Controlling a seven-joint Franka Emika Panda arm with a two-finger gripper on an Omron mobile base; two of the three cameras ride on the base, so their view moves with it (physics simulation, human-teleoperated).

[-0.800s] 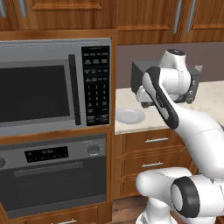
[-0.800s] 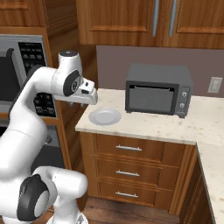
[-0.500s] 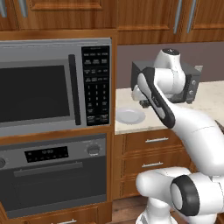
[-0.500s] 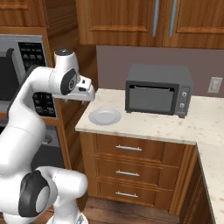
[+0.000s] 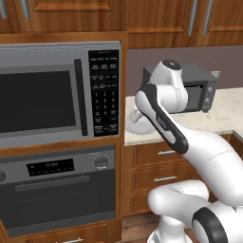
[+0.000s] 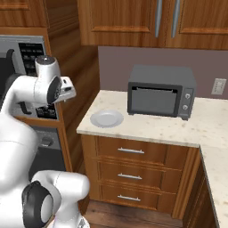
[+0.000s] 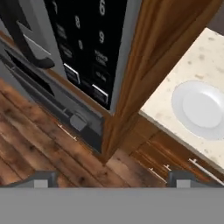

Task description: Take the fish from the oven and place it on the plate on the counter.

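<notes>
Hand view: gripper (image 7: 109,177) tips spread wide, nothing held, above wood floor. Wide silver-grey built-in oven (image 5: 57,190) door closed; fish presumably inside, unseen. Pale round plate (image 7: 202,109) at 3 o'clock on beige speckled counter (image 6: 178,127). Advice: descend squarely to oven bar handle (image 5: 52,182), pull door evenly.

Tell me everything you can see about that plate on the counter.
The plate is small, round and shallow, plain pale grey-white with a slightly raised rim, smooth like ceramic. It lies flat and has nothing on it. It sits near the left end of the beige speckled counter, close to the front edge, left of the dark toaster oven and apart from it. Only the counter touches it. In the hand view it shows beside the wooden side panel.
</notes>
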